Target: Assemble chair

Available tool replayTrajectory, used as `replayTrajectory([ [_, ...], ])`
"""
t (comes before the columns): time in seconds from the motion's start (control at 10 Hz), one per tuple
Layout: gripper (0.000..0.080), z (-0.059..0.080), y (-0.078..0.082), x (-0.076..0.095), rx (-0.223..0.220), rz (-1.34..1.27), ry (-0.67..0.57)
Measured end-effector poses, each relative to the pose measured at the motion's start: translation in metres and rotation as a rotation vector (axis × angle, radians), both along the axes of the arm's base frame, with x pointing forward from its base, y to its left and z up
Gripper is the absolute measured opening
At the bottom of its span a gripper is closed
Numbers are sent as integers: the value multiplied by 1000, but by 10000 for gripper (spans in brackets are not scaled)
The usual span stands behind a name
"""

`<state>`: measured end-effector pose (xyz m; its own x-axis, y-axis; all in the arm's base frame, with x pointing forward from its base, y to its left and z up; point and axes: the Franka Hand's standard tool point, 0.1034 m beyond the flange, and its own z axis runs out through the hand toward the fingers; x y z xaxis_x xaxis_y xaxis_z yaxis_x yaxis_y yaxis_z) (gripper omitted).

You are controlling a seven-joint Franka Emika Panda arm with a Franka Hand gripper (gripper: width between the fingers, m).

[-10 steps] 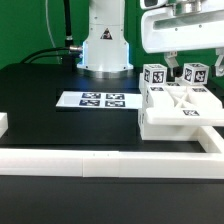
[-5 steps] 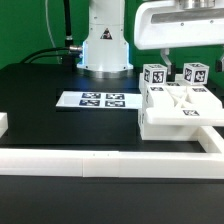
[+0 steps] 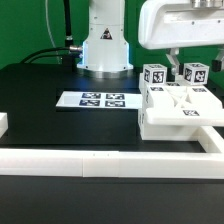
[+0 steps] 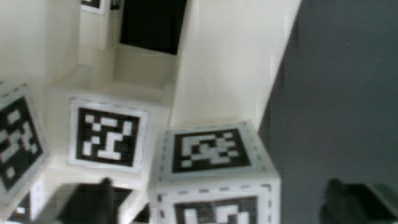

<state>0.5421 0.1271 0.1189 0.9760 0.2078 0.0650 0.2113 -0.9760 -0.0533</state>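
The chair (image 3: 180, 108) is a blocky white body at the exterior view's right, with two tagged posts (image 3: 155, 76) standing on its far side. My gripper (image 3: 190, 64) hangs over the right post (image 3: 196, 72), one dark finger (image 3: 172, 62) down between the two posts. In the wrist view the dark fingertips (image 4: 98, 200) stand on either side of a tagged white post (image 4: 222, 205), with a gap on each side. The gripper (image 4: 228, 203) is open and holds nothing.
The marker board (image 3: 103, 100) lies flat on the black table, left of the chair. A long white border rail (image 3: 100, 165) runs along the front edge and turns up at both ends. The robot base (image 3: 105, 45) stands behind, with cables to its left.
The hand has shifted slightly above the right post, and its visible finger sits a little higher. The chair parts have not moved.
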Motion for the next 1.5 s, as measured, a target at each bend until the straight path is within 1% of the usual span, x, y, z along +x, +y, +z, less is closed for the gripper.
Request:
replayTrajectory([
  [0.1, 388, 0, 0, 0, 0, -3, 0],
  [0.2, 388, 0, 0, 0, 0, -3, 0],
  [0.3, 284, 0, 0, 0, 1, -12, 1],
  [0.5, 284, 0, 0, 0, 5, -56, 4],
  [0.7, 284, 0, 4, 0, 25, -345, 11],
  [1.2, 284, 1, 5, 0, 47, -685, 33],
  [1.3, 284, 1, 8, -5, 55, -844, 48],
  [1.5, 284, 1, 9, -11, 70, -1062, 70],
])
